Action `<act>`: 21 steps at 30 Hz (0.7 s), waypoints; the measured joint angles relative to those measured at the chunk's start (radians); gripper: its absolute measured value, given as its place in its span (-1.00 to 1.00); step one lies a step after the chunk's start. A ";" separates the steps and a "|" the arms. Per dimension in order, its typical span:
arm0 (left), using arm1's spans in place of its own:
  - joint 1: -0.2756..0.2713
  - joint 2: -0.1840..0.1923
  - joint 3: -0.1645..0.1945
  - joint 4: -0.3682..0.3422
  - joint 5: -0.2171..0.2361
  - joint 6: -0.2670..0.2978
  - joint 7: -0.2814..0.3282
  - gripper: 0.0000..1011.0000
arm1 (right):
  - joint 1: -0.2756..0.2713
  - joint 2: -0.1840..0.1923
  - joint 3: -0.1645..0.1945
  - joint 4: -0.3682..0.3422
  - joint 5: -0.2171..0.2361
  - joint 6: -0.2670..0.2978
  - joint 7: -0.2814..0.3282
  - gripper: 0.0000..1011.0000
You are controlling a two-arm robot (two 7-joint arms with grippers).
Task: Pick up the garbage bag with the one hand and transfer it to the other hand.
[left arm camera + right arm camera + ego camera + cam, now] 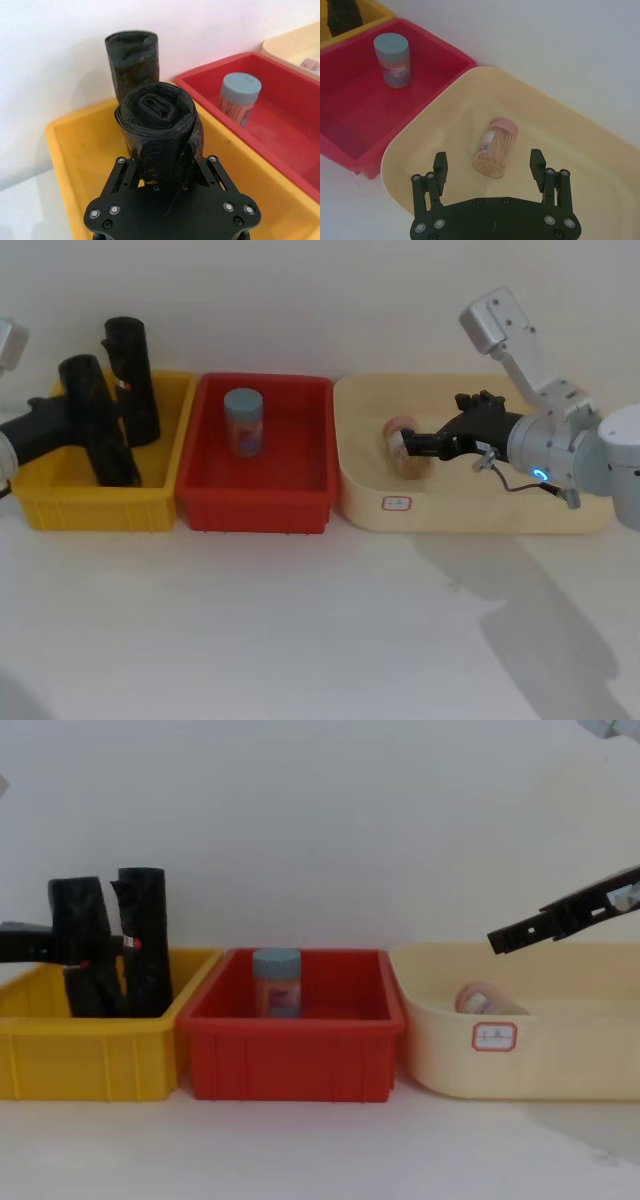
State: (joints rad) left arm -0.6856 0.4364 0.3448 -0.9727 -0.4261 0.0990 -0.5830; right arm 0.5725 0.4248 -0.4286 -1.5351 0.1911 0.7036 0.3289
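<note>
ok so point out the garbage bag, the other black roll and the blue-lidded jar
garbage bag [89, 390]: head view, upper part of the roll
other black roll [137, 390]: head view, middle of its side
blue-lidded jar [244, 425]: head view, middle of its side

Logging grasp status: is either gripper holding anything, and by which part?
The left gripper grips the garbage bag around its middle, in the yellow bin; the right gripper is open, holding nothing.

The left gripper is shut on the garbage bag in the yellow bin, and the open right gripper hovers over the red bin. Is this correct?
Not quite. The open right gripper hovers over the cream tub, not the red bin, as the right wrist view shows. The left gripper does grip the garbage bag.
</note>
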 joint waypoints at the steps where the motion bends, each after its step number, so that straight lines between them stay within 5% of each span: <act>1: -0.006 -0.002 0.001 0.007 0.000 -0.004 -0.007 -0.22 | 0.000 0.000 0.000 0.000 0.000 0.000 0.000 0.98; 12: -0.132 -0.023 0.031 0.108 -0.006 -0.059 -0.134 -0.22 | 0.001 0.001 -0.001 0.002 0.000 0.000 0.002 0.98; 21: -0.247 -0.014 0.070 0.140 -0.007 -0.044 -0.271 -0.22 | 0.001 0.001 -0.002 0.002 0.000 0.000 0.004 0.98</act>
State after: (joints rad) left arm -0.9326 0.4224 0.4148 -0.8330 -0.4332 0.0549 -0.8537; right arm 0.5735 0.4255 -0.4302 -1.5327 0.1912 0.7035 0.3325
